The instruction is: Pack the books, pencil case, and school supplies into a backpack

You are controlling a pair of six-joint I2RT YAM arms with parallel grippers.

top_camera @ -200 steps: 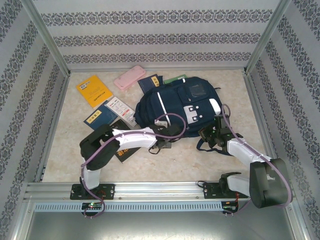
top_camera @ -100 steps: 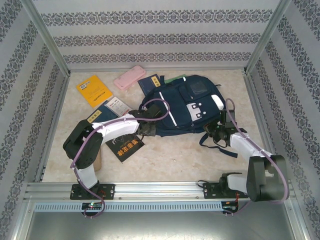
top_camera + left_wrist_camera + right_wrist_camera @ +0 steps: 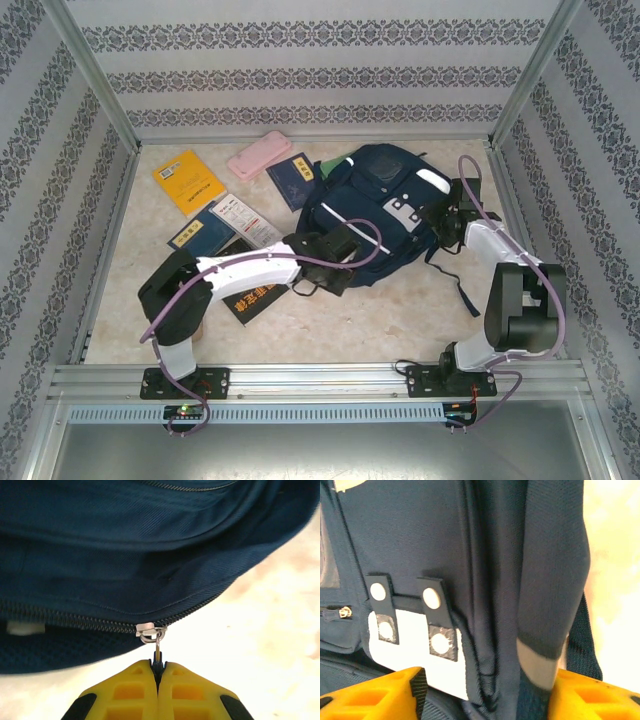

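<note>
A camera high up at the near edge looks down on the whole pale bench (image 3: 400,320). Each wrist camera looks out over its own yellow claw, the left claw (image 3: 158,666) and the right claw (image 3: 485,690), from very close. All three see the big navy blue cloth backpack (image 3: 375,215).

place: robot lab test cell, def not anyone's home | walls: patterned wallpaper panels (image 3: 320,75) on three sides, held in bare aluminium frame posts (image 3: 95,80) | worktop: marble-look table (image 3: 400,320) | near edge: slotted aluminium rail (image 3: 320,378), left arm base (image 3: 185,383) and right arm base (image 3: 440,378) bolted on | purple cable (image 3: 461,170) running loose along an arm
</note>
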